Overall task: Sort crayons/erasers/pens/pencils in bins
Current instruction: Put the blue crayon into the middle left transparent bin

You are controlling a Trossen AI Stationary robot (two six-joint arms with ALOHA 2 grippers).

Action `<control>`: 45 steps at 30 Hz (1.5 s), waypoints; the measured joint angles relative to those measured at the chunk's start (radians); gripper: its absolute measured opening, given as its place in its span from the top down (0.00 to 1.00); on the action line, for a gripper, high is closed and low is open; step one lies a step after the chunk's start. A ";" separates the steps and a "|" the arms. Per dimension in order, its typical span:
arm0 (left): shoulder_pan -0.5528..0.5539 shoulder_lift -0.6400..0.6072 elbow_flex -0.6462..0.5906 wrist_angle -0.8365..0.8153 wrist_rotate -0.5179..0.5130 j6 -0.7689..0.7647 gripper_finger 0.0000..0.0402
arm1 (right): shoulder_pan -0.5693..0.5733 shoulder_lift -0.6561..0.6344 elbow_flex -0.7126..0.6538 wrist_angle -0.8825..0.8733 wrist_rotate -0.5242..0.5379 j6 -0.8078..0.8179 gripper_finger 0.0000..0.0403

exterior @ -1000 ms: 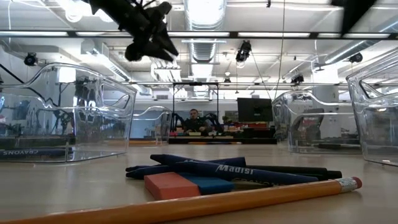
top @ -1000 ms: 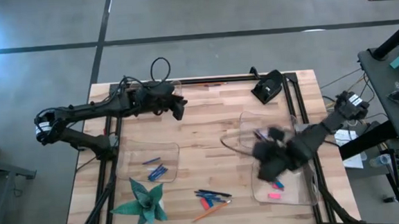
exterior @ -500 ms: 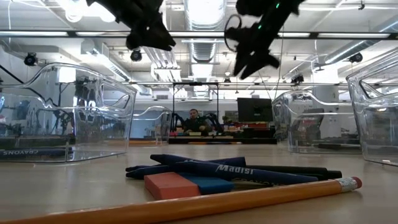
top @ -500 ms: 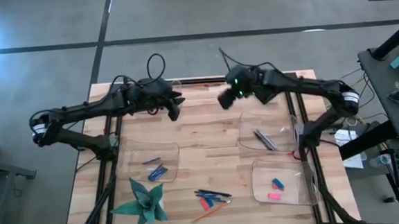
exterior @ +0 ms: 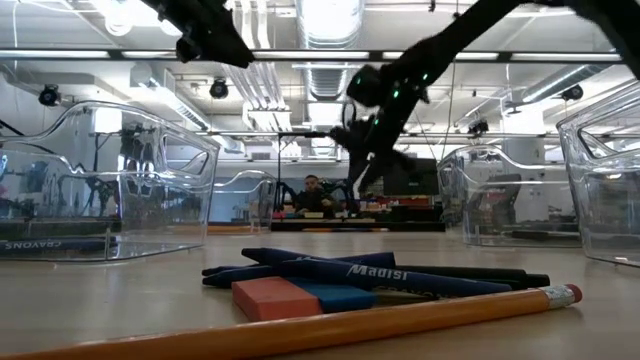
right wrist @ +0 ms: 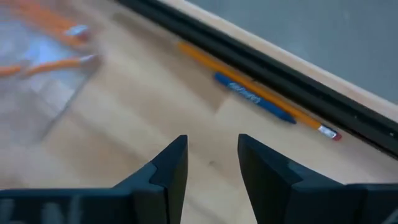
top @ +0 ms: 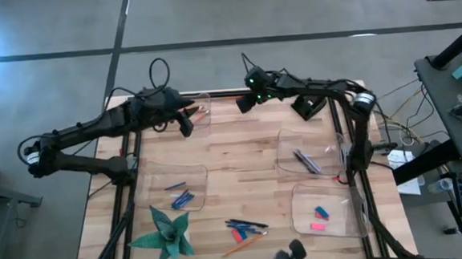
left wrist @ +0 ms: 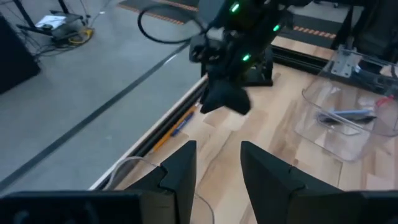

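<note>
High view: both arms moving around 12 o'clock

Left gripper (top: 186, 129) and right gripper (top: 244, 101) are held apart, nothing clamped; pencil (right wrist: 261, 93) and pen (right wrist: 254, 97) seen below the right one.

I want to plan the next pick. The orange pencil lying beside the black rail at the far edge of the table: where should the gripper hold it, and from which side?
Grip the pencil mid-shaft, descending from above with the open right gripper. A blue pen lies against it and the rail flanks its other side, so finger room looks tight.
</note>
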 joint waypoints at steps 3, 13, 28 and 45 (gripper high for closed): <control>0.000 -0.014 -0.002 0.000 -0.010 -0.001 0.72 | -0.026 0.078 0.063 0.000 0.003 0.030 0.69; 0.000 -0.023 0.000 -0.001 -0.099 -0.008 0.72 | -0.060 0.306 0.333 -0.187 0.089 0.063 0.74; 0.033 -0.023 0.010 0.003 -0.146 0.000 0.72 | -0.056 0.450 0.535 -0.278 0.106 0.163 0.74; 0.033 -0.023 0.004 -0.001 -0.145 0.002 0.72 | -0.018 0.444 0.533 -0.303 0.132 0.189 0.75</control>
